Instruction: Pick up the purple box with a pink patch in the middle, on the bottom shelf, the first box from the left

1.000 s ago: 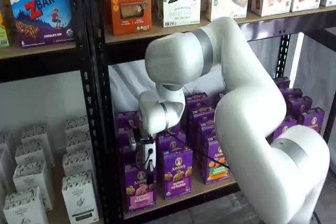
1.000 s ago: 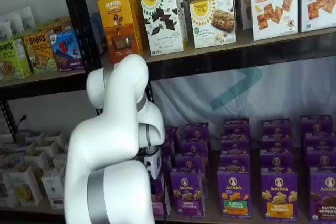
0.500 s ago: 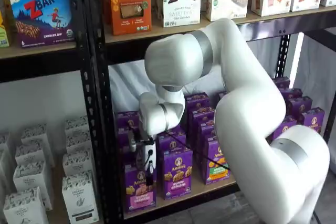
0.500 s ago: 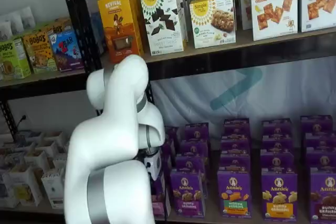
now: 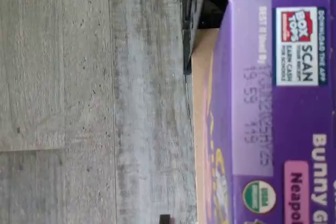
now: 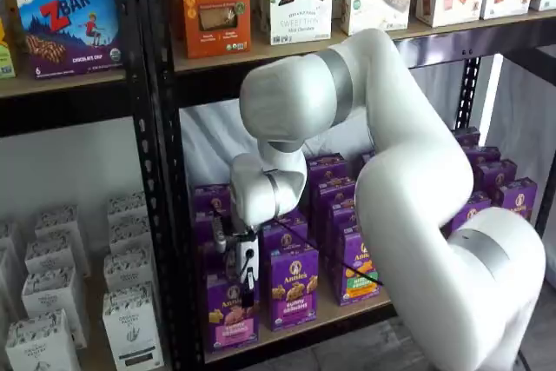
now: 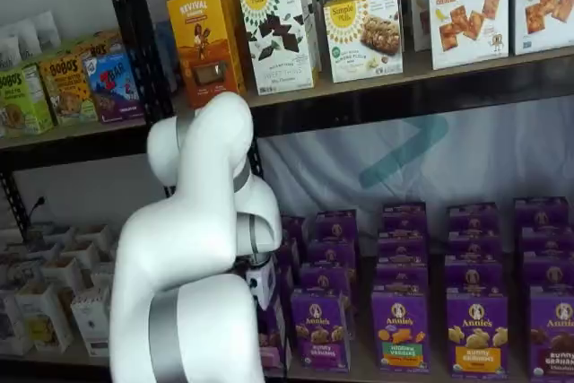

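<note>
The purple box with a pink patch (image 6: 230, 312) stands at the front of the bottom shelf, right beside the black upright. My gripper (image 6: 248, 288) hangs straight down onto its top edge, and the black fingers reach just over the box's upper front. The fingers show side-on, so I cannot tell whether they are open or closed on the box. In a shelf view the arm hides most of the box (image 7: 272, 349). The wrist view shows the box's purple top (image 5: 273, 119) very close, with a pink label patch, and one dark fingertip just showing at the bottom edge.
More purple boxes (image 6: 293, 288) stand in rows to the right and behind. A black shelf upright (image 6: 165, 215) is just left of the box, with white boxes (image 6: 130, 327) beyond it. The wrist view shows the shelf board's edge (image 5: 202, 129) and grey floor (image 5: 79, 103).
My gripper has stayed at the top of the purple box. The box and the rest of the shelf have not moved.
</note>
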You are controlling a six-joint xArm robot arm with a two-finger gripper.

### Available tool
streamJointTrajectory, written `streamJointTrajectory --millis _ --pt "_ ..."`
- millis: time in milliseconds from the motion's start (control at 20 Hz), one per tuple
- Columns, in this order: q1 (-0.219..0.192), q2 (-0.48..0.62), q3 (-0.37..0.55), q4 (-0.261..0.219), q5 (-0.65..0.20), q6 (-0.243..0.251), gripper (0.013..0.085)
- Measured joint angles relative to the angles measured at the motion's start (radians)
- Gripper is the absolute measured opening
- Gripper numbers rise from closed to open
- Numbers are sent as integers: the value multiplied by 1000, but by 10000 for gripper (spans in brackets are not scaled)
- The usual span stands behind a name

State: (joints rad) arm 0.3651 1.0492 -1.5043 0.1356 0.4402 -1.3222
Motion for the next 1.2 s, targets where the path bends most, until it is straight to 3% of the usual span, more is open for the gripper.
streamJointTrajectory --millis 50,150,450,900,1100,1200 --pt "0 0 0 2 1 -1 610" --pt "1 -1 0 4 4 -3 530" --pt "2 -6 10 -5 -1 6 410" --pt "3 -8 17 -6 -7 8 410" --pt "3 -11 19 -4 -2 7 290" --pt "3 -14 23 -9 0 11 290"
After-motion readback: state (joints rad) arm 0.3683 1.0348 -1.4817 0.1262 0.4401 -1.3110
